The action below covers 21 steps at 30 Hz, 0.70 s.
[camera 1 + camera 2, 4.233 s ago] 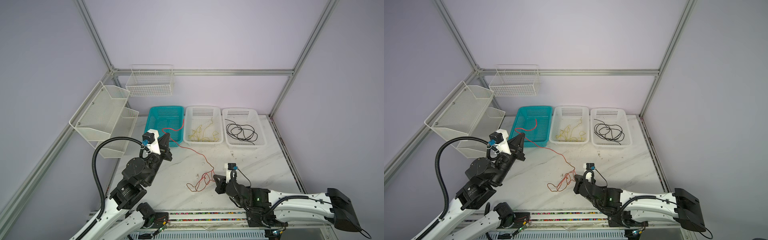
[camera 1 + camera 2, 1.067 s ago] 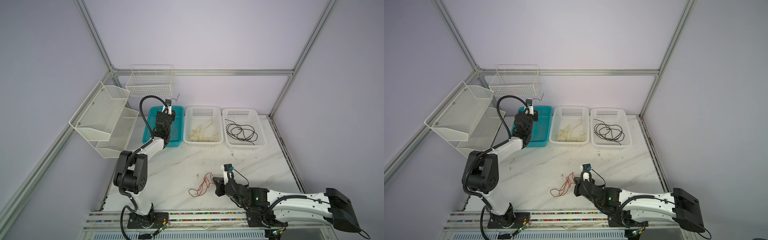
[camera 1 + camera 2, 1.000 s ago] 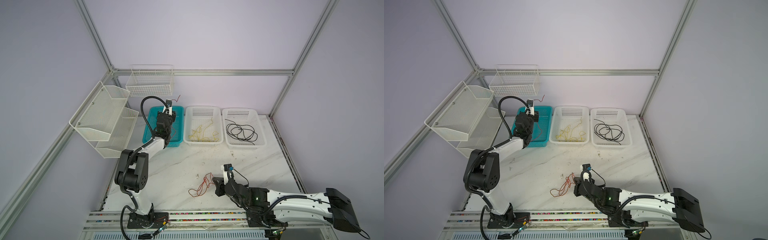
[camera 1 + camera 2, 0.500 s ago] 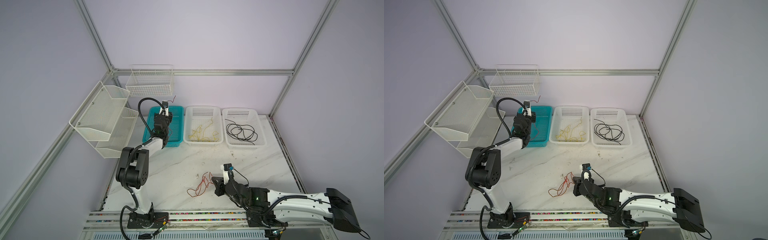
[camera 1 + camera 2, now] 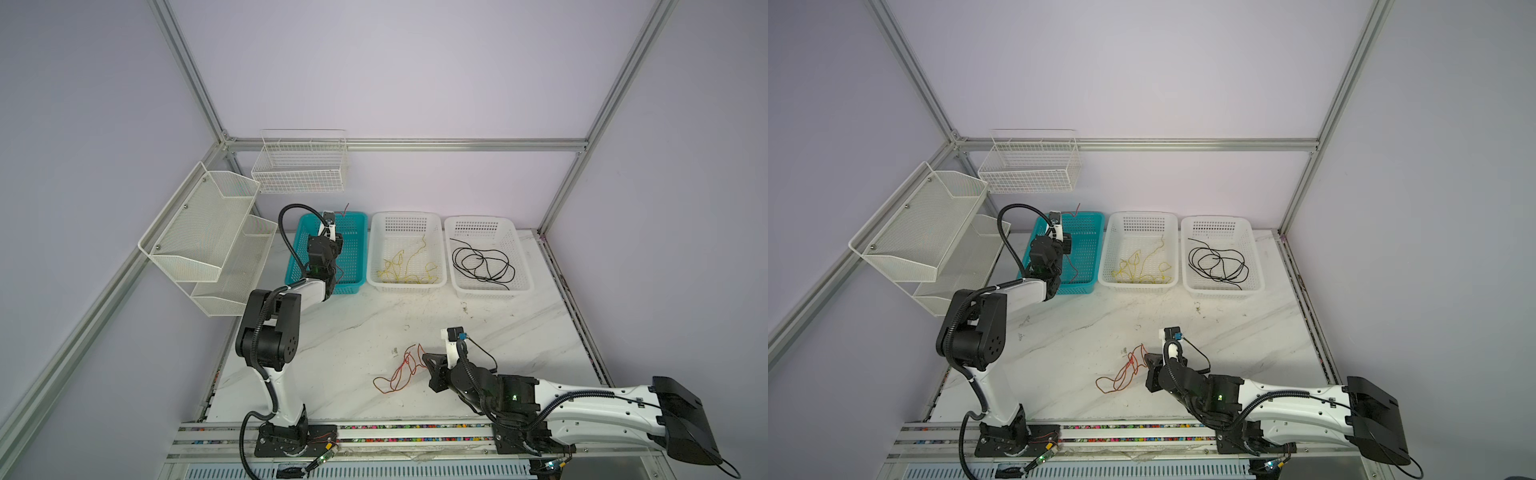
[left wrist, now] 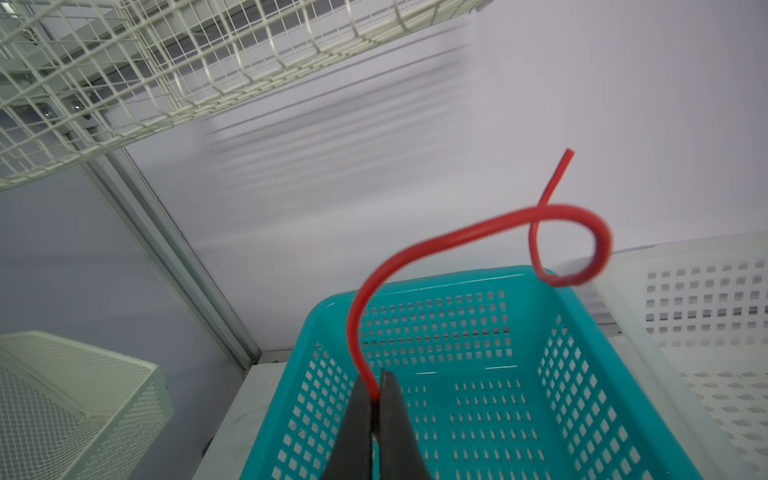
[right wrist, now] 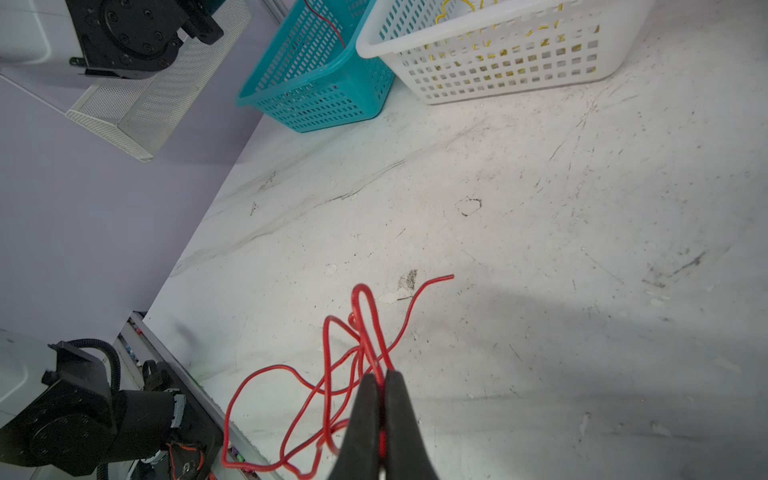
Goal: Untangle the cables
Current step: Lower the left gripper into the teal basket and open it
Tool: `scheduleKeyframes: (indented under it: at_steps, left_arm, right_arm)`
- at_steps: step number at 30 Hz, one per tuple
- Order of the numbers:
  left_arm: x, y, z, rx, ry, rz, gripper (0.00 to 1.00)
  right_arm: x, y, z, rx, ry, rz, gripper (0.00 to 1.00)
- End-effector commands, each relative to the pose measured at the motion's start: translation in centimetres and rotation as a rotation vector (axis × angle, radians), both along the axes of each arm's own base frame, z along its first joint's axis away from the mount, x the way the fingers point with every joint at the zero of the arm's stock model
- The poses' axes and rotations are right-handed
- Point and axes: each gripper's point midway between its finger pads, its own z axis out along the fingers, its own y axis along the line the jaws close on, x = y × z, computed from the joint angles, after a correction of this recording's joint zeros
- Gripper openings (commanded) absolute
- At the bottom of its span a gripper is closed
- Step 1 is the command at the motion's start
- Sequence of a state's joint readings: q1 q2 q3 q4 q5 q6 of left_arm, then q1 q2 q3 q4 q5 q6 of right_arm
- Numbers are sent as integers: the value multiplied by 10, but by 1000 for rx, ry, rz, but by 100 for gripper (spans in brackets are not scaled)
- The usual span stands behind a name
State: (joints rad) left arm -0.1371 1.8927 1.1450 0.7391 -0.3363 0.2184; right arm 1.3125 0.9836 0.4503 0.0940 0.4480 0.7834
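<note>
**Left arm.** In both top views the arm rises from the front rail and folds at the elbow. It reaches to the back of the white marble-pattern tabletop (image 5: 353,324), with the wrist raised over the teal perforated plastic basket (image 5: 358,216). In the wrist view the left gripper (image 6: 376,384) has its two black fingers pressed together on a thin red cable (image 6: 478,230). The free end of this cable arcs up from the fingertips, forms one small loop and ends in a straight cut tip above the basket's far rim. A further red strand hangs inside the basket in a top view.

**Right arm.** The arm lies low and extended along the front of the tabletop, with its wrist pointing toward the centre. The right gripper (image 7: 380,376) has its fingers closed on strands of a loose red-orange cable bundle (image 7: 328,374). The bundle lies on the tabletop in overlapping loops just beside the fingertips.

**Other cables.** Thin yellow cables (image 5: 405,266) lie in the middle white perforated plastic basket (image 5: 407,215). A coiled black cable (image 5: 482,264) lies in the right-hand white perforated plastic basket (image 5: 482,219). The three baskets stand side by side along the back edge.

**Fixtures.** A white wire basket (image 5: 299,166) hangs on the back wall. A white two-tier mesh shelf (image 5: 208,232) is mounted on the left wall.
</note>
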Motion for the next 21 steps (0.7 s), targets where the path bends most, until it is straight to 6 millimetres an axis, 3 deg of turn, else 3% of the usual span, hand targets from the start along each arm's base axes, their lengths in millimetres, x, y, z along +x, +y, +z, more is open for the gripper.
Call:
scheduleKeyframes:
  at_steps: [1, 8, 15, 21]
  left_arm:
    - [-1, 6, 16, -57, -43, 14, 0]
    - [-6, 11, -24, -29, 40, 38, 5]
    - [-6, 10, -38, -33, 85, 31, 9]
    - [-8, 10, -37, -46, 91, 30, 14]
  right_arm:
    - [2, -1, 1, 23, -1, -12, 0]
    - [2, 4, 0, 23, -2, -6, 0]
    - [2, 4, 1, 20, -1, -5, 0]
    - [2, 2, 4, 29, -5, -10, 0]
